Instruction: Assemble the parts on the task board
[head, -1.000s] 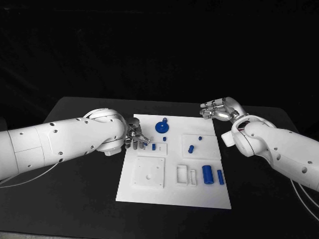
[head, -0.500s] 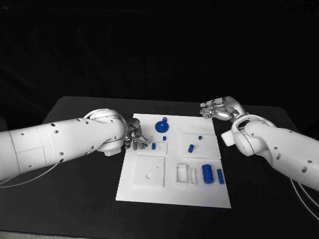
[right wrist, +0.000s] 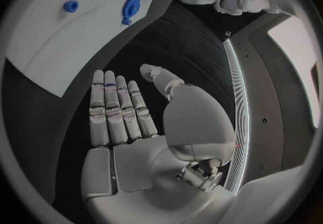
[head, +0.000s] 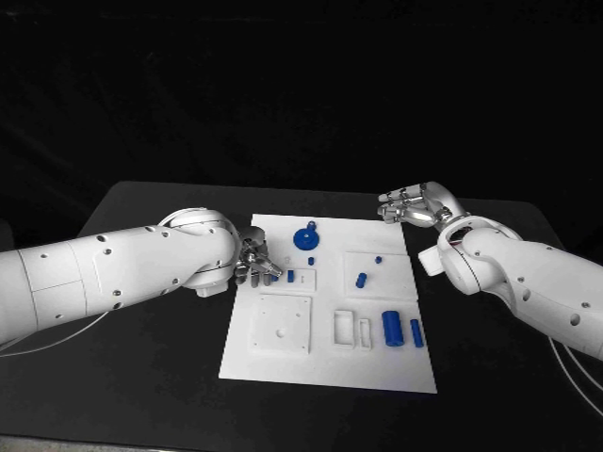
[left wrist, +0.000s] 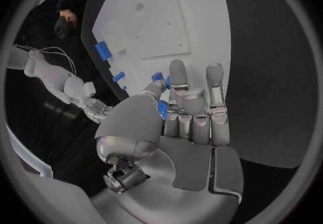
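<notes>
The white task board (head: pixel 326 363) lies mid-table with blue parts on it: a round knobbed piece (head: pixel 307 239), small pegs (head: pixel 291 277), a short piece (head: pixel 362 280) and two cylinders (head: pixel 393 329). My left hand (head: pixel 258 264) hovers at the board's left edge, and its thumb and a finger pinch a small blue part (left wrist: pixel 162 110). The little finger points straight over the board (left wrist: pixel 161 25); the middle ones are curled. My right hand (head: pixel 411 207) floats off the board's far right corner, palm flat, fingers (right wrist: pixel 114 111) together and empty. From that wrist the board (right wrist: pixel 61 51) and round piece (right wrist: pixel 131 6) show.
A raised white square plate (head: pixel 284 325) and two white frames (head: pixel 353 330) sit on the board's near half. Black table (head: pixel 138 377) surrounds the board on all sides. Both white forearms lie along the board's left and right flanks.
My left hand has edged slightly nearer, along the board's left edge. The right hand and the parts on the board have stayed put.
</notes>
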